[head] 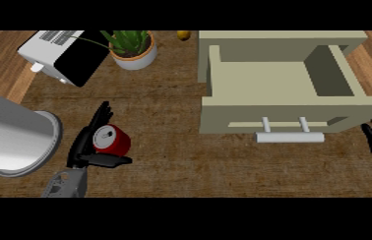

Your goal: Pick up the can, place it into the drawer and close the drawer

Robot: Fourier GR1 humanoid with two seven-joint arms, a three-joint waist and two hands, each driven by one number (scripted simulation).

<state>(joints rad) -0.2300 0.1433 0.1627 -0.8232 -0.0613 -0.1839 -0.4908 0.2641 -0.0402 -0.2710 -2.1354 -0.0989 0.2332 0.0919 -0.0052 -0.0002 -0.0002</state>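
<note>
Currently at the pick-up step. Left hand [85,143] at lower left, fingers along the left side of the can [115,138], thumb under its near side; fingers and thumb are still open, so it reads as not yet held. Can is red with a silver top, roughly upright, low over or on the counter [181,160]; cannot tell whether it is lifted. It is well apart from the drawer [215,72], which stands pulled open at upper right with nothing seen inside.

Right hand [367,135]: only a dark sliver at the right edge, just beside the drawer front. State cannot be told.

Judgement: grasp not yet made, carry not yet begun. Next move calls for closing the hand round the can, then a lift clear of the counter, then travel right and away, over the front panel, before lowering into the tray. Handle [289,136] sticks out toward the robot; keep the can above it. Closing comes last.

Counts:
- can: one
- drawer: one, one handle on two posts
- toaster [62,57]: one
- plant [133,47]: one, potted
- metal pot [22,140]: one, left edge
- yellow thing [184,35]: one, partly seen, unidentified
</note>
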